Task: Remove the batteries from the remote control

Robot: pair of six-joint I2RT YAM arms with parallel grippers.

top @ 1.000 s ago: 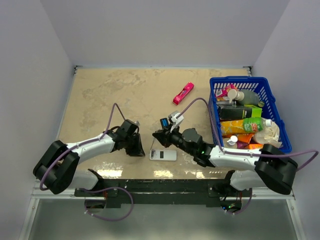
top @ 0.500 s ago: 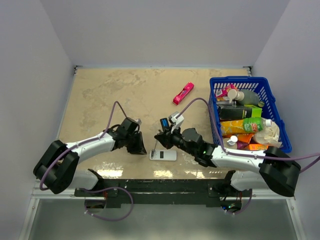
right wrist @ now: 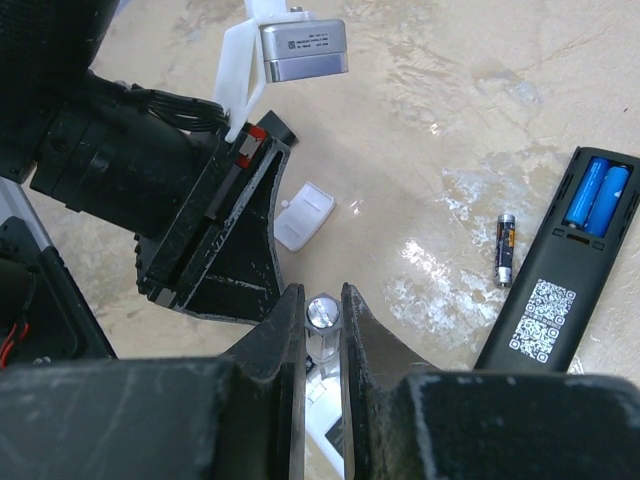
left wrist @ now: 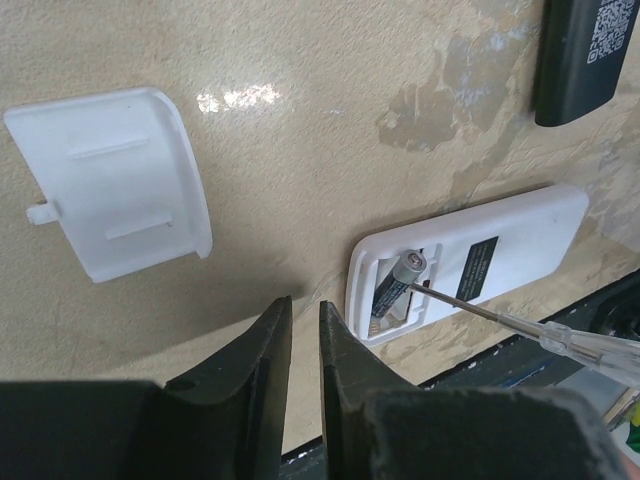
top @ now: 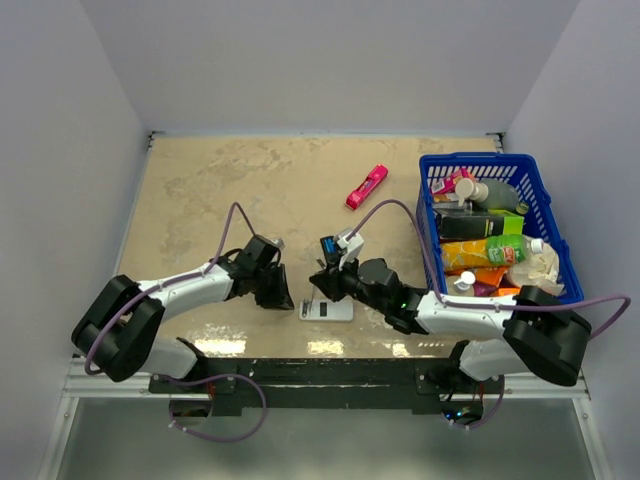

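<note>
A white remote (left wrist: pixel 480 262) lies face down with its compartment open, and one greyish battery (left wrist: pixel 398 283) sits tilted in it. My right gripper (right wrist: pixel 320 300) is shut on a clear-handled screwdriver (left wrist: pixel 565 343), whose tip touches that battery's end. My left gripper (left wrist: pixel 305 310) hovers just left of the white remote, its jaws almost together and empty. A black remote (right wrist: pixel 560 300) holds two blue batteries (right wrist: pixel 598 195). A loose greyish battery (right wrist: pixel 505 250) lies beside it. In the top view the white remote (top: pixel 326 310) lies right of the left gripper (top: pixel 277 293) and just below the right gripper (top: pixel 318 281).
The white battery cover (left wrist: pixel 110 195) lies on the table left of the white remote. A pink object (top: pixel 366 186) lies further back. A blue basket (top: pixel 545 190) full of packets and bottles stands at the right. The table's front edge is just below the white remote.
The right gripper has shifted slightly left and down with the screwdriver toward the white remote. The left gripper has edged a little to the right.
</note>
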